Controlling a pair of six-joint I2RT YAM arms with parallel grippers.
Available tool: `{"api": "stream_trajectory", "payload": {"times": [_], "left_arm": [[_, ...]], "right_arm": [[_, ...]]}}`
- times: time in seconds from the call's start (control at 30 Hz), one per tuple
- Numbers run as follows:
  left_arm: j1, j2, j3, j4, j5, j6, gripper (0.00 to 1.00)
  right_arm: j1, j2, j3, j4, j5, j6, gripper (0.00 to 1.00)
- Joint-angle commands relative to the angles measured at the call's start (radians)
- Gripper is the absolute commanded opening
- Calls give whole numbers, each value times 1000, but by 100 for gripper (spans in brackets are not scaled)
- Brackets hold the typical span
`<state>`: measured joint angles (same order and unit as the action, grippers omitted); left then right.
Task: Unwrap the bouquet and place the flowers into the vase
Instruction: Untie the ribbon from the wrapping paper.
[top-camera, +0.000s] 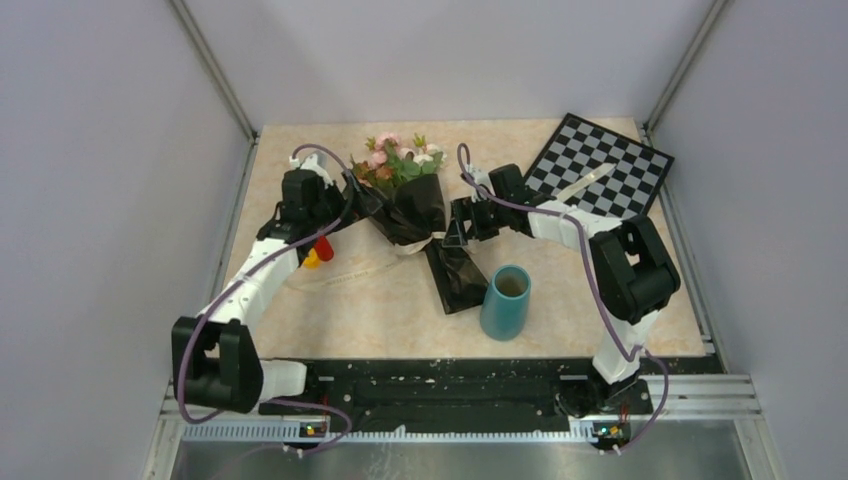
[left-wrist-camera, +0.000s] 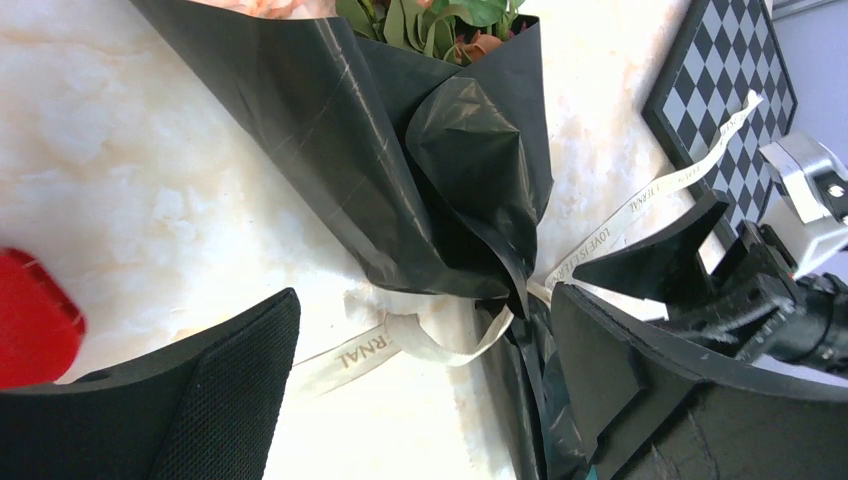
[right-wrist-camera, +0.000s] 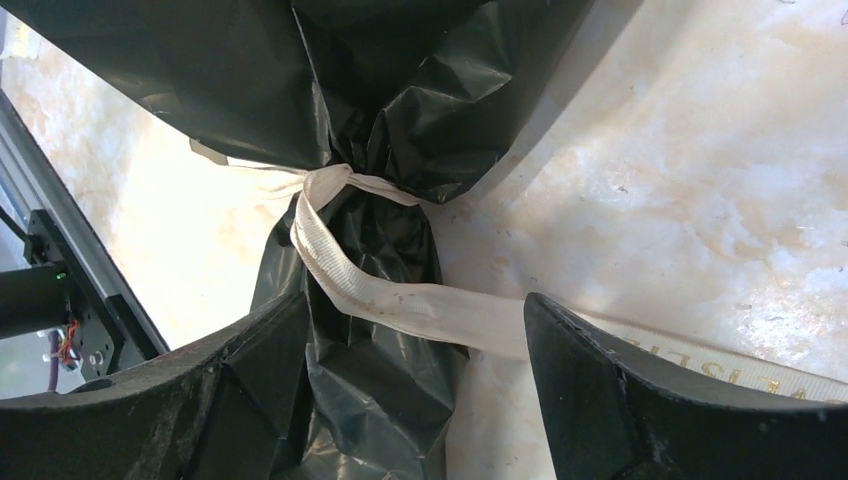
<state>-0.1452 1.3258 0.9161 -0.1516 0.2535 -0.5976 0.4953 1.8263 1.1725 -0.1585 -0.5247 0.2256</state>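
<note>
The bouquet (top-camera: 405, 205) lies on the table, its pink and cream flowers (top-camera: 395, 160) pointing to the far side. Glossy black paper (left-wrist-camera: 400, 150) wraps it, and a cream ribbon (right-wrist-camera: 330, 190) is knotted at the narrow neck. My left gripper (left-wrist-camera: 420, 390) is open just left of the neck, over a loose ribbon loop (left-wrist-camera: 440, 345). From the right, my right gripper (right-wrist-camera: 415, 370) stands open astride the paper tail, with a ribbon strand (right-wrist-camera: 440, 310) running between its fingers. Upright at the near right stands the teal vase (top-camera: 506, 302).
A black-and-white checkerboard (top-camera: 600, 165) lies at the back right with a ribbon tail (top-camera: 585, 185) across it. A small red-and-yellow object (top-camera: 318, 250) sits by the left arm, also showing red (left-wrist-camera: 35, 330) in the left wrist view. Metal rails border the table.
</note>
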Motion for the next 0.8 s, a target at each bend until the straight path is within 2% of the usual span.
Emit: {"api": "stream_trajectory", "payload": {"times": [0.0,0.13,0.23,0.57,0.63,0.7,0.77], "left_arm": [[17,-98,12,-114,-42,67,99],[33,-165,9,-161,-44,75,99],[42,-204,5,-177,-53,77,99],[55,-242,-17,-184,-53,77,99],[55,-235,-18,-189,-50,80,99],[56,-228,-21,-193,-43,82,99],[56,-228,-27,-186,-37,78,99]], "right_arm": [[9,-2,18,67,-24,3,77],[8,10,17,75,-25,3,68],[8,11,8,73,-20,-3,57],[8,53,20,64,-36,-25,53],[8,56,25,63,-39,-22,45],[8,46,27,62,-39,-21,31],[8,30,30,54,-35,-21,22]]}}
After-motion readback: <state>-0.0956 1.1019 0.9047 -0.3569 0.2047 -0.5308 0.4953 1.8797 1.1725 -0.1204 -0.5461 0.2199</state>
